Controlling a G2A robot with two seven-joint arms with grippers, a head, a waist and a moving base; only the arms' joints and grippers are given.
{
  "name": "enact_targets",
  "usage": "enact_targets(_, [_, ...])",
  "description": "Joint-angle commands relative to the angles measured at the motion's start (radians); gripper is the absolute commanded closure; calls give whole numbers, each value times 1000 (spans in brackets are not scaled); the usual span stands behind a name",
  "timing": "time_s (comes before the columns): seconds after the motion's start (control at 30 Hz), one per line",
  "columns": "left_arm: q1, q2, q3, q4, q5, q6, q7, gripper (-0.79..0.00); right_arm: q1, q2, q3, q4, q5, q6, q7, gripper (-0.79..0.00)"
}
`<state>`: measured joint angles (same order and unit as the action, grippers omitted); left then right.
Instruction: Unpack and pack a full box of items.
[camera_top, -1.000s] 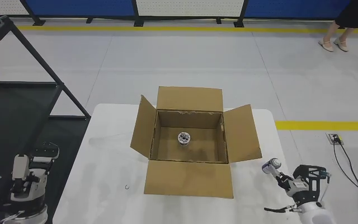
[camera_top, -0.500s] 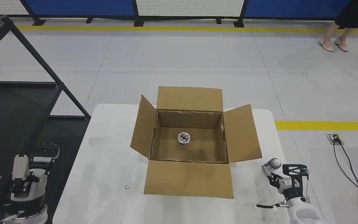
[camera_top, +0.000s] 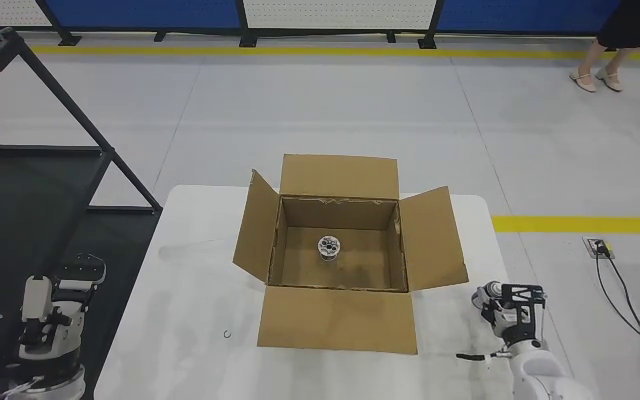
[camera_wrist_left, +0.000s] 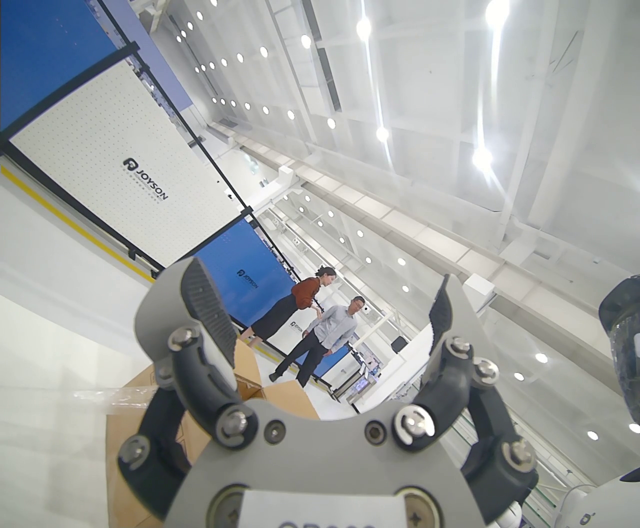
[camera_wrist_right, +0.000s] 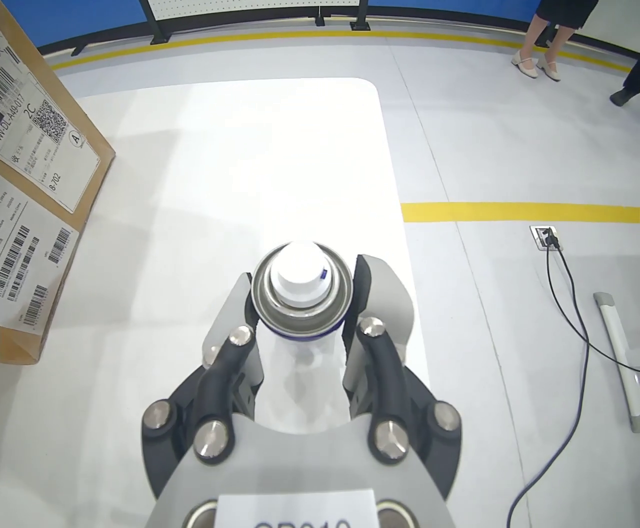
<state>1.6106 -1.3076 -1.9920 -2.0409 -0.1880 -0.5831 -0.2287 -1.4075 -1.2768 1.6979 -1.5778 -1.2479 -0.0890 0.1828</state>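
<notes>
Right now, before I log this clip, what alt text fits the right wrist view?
The right gripper is closing around an upright spray can with a white cap, seen from above, over a white table. A labelled cardboard box stands nearby on the table.

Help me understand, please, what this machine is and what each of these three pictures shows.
It is a two-armed robot; each arm ends in a two-fingered gripper. The top view looks down from the robot onto a white table. On it stands an open cardboard box with one small round item on its floor. The other two pictures come from cameras on the wrists. The right gripper is closing around an upright spray can near the table's right edge, beside the box. The left gripper is open, holds nothing, and points up at the ceiling.
</notes>
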Motion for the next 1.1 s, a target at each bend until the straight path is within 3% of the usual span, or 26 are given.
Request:
enact_targets(0.0, [0, 0, 0, 0, 0, 0, 0, -785, -5, 0, -1, -11, 3, 0, -11, -74])
enact_targets(0.03, [0, 0, 0, 0, 0, 0, 0, -785, -10, 0, 0, -22, 4, 4, -20, 0])
enact_targets(0.2, [0, 0, 0, 0, 0, 0, 0, -785, -66, -2, 17, -139, 45, 25, -75, 0])
enact_targets(0.4, [0, 0, 0, 0, 0, 0, 0, -785, -178, -10, 14, -403, 70, 92, -130, 0])
enact_targets(0.6, [0, 0, 0, 0, 0, 0, 0, -785, -277, -19, -47, -668, 23, 144, -184, 0])
enact_targets(0.73, [0, 0, 0, 0, 0, 0, 0, -785, -307, -22, -125, -772, -29, 140, -205, 0])
enact_targets(0.83, [0, 0, 0, 0, 0, 0, 0, -785, -271, -22, -210, -772, -86, 93, -183, 0])
enact_targets(0.9, [0, 0, 0, 0, 0, 0, 0, -785, -232, -23, -283, -772, -145, 72, -107, 0])
enact_targets(1.07, [0, 0, 0, 0, 0, 0, 0, -785, -69, -40, -487, -677, -289, 132, 60, 0])
